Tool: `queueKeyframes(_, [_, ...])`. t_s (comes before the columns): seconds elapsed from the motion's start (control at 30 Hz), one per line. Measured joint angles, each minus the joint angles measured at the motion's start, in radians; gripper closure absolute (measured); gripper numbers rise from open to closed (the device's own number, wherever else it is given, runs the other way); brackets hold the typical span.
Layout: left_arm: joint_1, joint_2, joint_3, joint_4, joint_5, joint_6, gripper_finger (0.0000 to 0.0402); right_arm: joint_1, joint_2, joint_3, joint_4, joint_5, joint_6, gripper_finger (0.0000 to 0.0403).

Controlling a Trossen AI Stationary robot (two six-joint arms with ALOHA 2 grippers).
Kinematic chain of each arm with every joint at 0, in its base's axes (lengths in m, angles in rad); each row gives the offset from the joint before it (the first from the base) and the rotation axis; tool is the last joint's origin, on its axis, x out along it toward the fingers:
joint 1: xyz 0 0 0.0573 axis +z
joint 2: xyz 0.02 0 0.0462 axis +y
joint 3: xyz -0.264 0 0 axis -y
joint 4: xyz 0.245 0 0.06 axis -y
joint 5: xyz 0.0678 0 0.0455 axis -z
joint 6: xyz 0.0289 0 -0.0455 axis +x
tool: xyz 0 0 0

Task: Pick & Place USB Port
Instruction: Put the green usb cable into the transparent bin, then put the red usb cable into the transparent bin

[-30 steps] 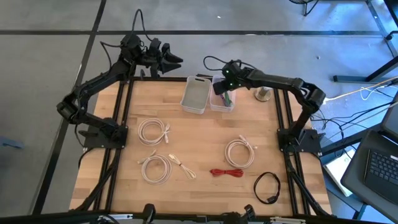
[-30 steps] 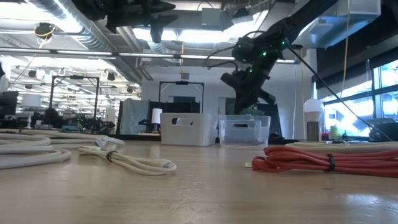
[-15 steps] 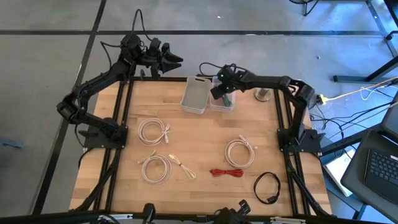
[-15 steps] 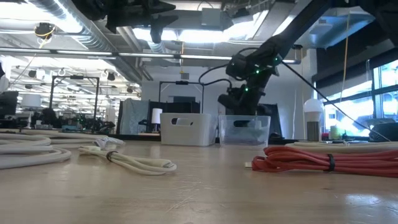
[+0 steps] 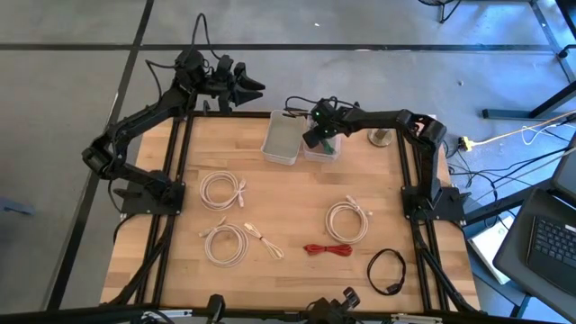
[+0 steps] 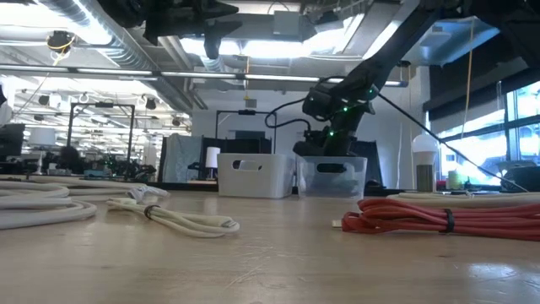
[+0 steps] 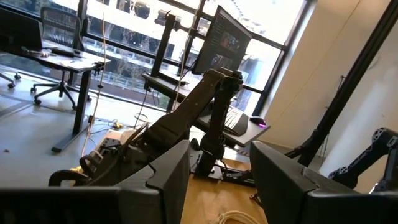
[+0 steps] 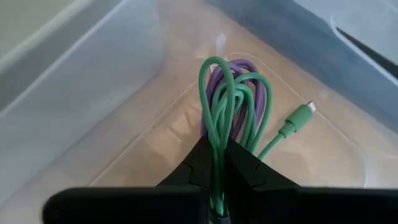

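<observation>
From the high view I have the right gripper (image 5: 312,137) lowered into the clear bin (image 5: 335,153) at the far edge of the table (image 5: 288,198), with a bit of green cable (image 5: 329,143) showing just beside it inside the bin. The white bin (image 5: 282,139) stands touching the clear bin on its left. Nearer me than the bins lie three white cable coils (image 5: 222,190), (image 5: 227,243), (image 5: 347,220), a red cable (image 5: 328,249) and a black cable (image 5: 386,271). The left gripper (image 5: 249,87) hangs beyond the table's far edge, well apart from the clear bin.

In the low view the right arm (image 6: 337,105) comes down from above into the clear bin (image 6: 330,176); the white bin (image 6: 256,175) sits just beside it. The red cable (image 6: 422,215) lies in front of the clear bin, a white cable (image 6: 181,219) off to the other side.

The left wrist view shows me the left gripper's fingers (image 7: 165,180) part open with nothing between them, pointing at the room beyond the table.

The right wrist view is the useful one: the right gripper (image 8: 219,163) is pinched narrow on the green cable (image 8: 217,106), whose loops stand over a purple cable (image 8: 233,87) bundled against it, both inside the clear bin (image 8: 93,81). The green plug end (image 8: 298,118) rests on the bin floor just beside the bundle.
</observation>
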Motion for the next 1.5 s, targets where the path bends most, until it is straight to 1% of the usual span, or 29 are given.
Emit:
queueKeyframes(0.07, [0.000, 0.000, 0.000, 0.000, 0.000, -0.001, 0.0240, 0.000, 0.000, 0.000, 0.005, 0.004, -0.018, 0.0353])
queueKeyframes(0.2, [0.000, 0.000, 0.000, 0.000, 0.001, -0.003, 0.0240, -0.001, 0.000, 0.000, 0.009, 0.007, -0.029, 0.0276])
queueKeyframes(0.27, [0.000, 0.000, 0.000, 0.000, 0.001, -0.003, 0.0240, -0.001, 0.000, 0.000, 0.010, 0.002, -0.029, 0.0244])
queueKeyframes(0.37, [0.000, 0.000, 0.000, 0.000, 0.001, -0.003, 0.0240, 0.001, -0.002, 0.013, -0.008, -0.001, -0.029, 0.0209])
queueKeyframes(0.43, [0.000, 0.000, 0.000, 0.000, 0.002, -0.003, 0.0240, 0.004, -0.002, 0.041, -0.027, -0.001, -0.030, 0.0198])
queueKeyframes(0.53, [0.000, 0.000, 0.000, -0.001, 0.002, -0.003, 0.0240, 0.013, -0.012, 0.110, -0.103, 0.001, -0.043, 0.0196])
queueKeyframes(0.6, [0.000, 0.000, 0.000, -0.001, 0.004, -0.003, 0.0240, 0.021, -0.022, 0.170, -0.175, 0.017, -0.072, 0.0203])
queueKeyframes(0.73, [0.000, 0.000, 0.000, -0.001, 0.004, -0.003, 0.0240, 0.041, -0.047, 0.315, -0.404, 0.101, -0.143, 0.0226])
queueKeyframes(0.8, [0.000, 0.000, 0.000, -0.001, 0.005, -0.003, 0.0240, 0.053, -0.060, 0.389, -0.556, 0.101, -0.158, 0.0237])
queueKeyframes(0.83, [0.000, 0.000, 0.000, -0.001, 0.008, -0.006, 0.0240, 0.061, -0.070, 0.425, -0.627, 0.083, -0.164, 0.0242])
queueKeyframes(0.9, [0.000, 0.000, 0.000, -0.001, 0.021, -0.012, 0.0240, 0.084, -0.097, 0.487, -0.768, -0.005, -0.175, 0.0250])
queueKeyframes(1.03, [0.001, 0.000, 0.000, -0.001, 0.045, 0.007, 0.0240, 0.151, -0.158, 0.553, -0.992, -0.299, -0.200, 0.0260])
queueKeyframes(1.07, [0.002, 0.000, 0.000, -0.001, 0.048, 0.015, 0.0240, 0.174, -0.176, 0.556, -1.026, -0.360, -0.200, 0.0261])
queueKeyframes(1.13, [0.003, 0.000, 0.000, -0.002, 0.049, 0.029, 0.0240, 0.224, -0.212, 0.556, -1.092, -0.450, -0.187, 0.0262])
queueKeyframes(1.2, [0.003, 0.000, 0.000, -0.002, 0.049, 0.040, 0.0240, 0.290, -0.241, 0.556, -1.128, -0.480, -0.151, 0.0262])
queueKeyframes(1.33, [0.003, 0.000, 0.000, -0.003, 0.064, 0.052, 0.0240, 0.442, -0.267, 0.556, -1.133, -0.479, -0.051, 0.0262])
queueKeyframes(1.4, [0.003, 0.000, 0.000, -0.005, 0.077, 0.053, 0.0240, 0.524, -0.268, 0.552, -1.131, -0.445, 0.007, 0.0262])
queueKeyframes(1.5, [0.003, 0.000, 0.000, -0.007, 0.094, 0.063, 0.0240, 0.641, -0.268, 0.505, -1.124, -0.392, 0.073, 0.0262])
